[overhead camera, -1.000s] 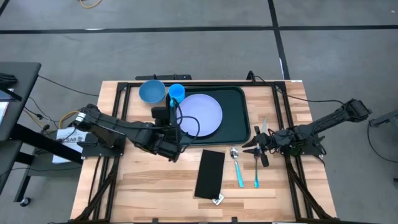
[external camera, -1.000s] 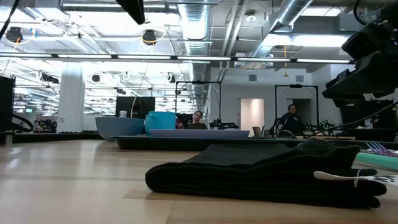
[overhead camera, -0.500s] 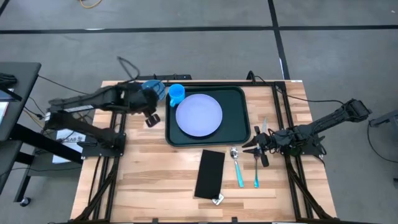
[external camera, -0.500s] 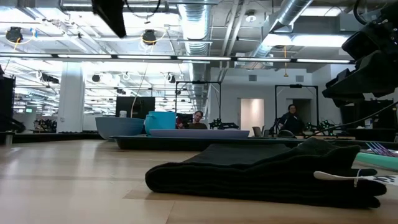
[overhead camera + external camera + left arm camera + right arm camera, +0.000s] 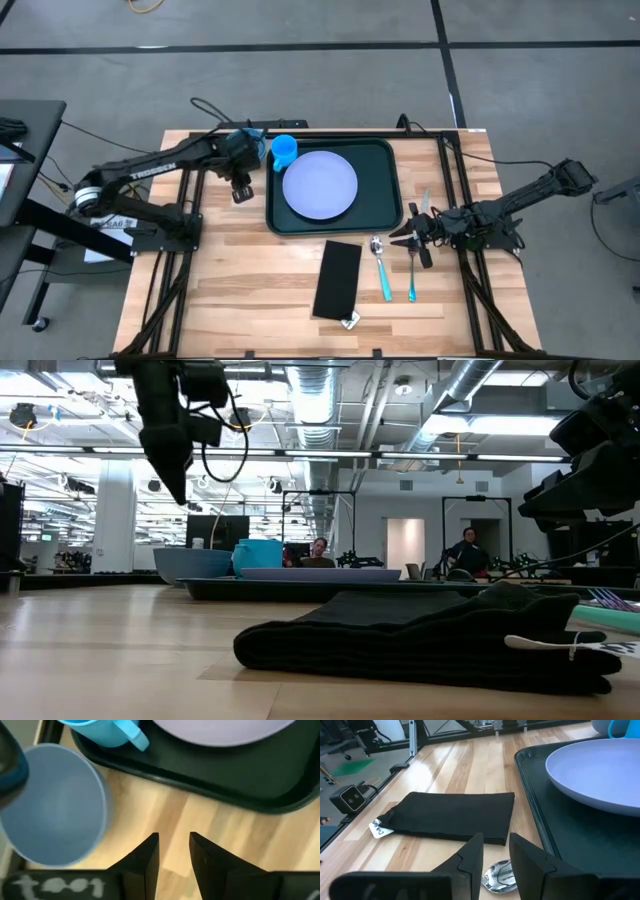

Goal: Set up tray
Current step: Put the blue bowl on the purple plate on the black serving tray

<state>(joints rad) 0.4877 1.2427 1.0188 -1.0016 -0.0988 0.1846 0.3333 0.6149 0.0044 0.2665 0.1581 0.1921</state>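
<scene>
The dark green tray [image 5: 385,200] lies at the table's far middle, with the lavender plate [image 5: 320,185] and a blue cup [image 5: 284,150] on it. A blue bowl [image 5: 55,805] stands on the table just left of the tray, mostly hidden under my left arm in the high view. My left gripper [image 5: 240,190] hangs part open and empty above the bare wood between the bowl and the tray's left rim [image 5: 210,795]; it also shows in the low view [image 5: 180,485]. My right gripper [image 5: 405,236] waits part open and empty at the right, near the cutlery.
A folded black napkin [image 5: 338,278] lies near the front middle, with a small tag [image 5: 349,321] at its near end. A spoon [image 5: 381,266] and a fork [image 5: 411,272] with teal handles lie right of it, and a knife [image 5: 424,203] lies beside the tray's right rim.
My left gripper has left the tray's near left corner and gone toward the table's far left, to beside the blue bowl, then come down toward the table. The plate, cup and bowl stay where they were.
</scene>
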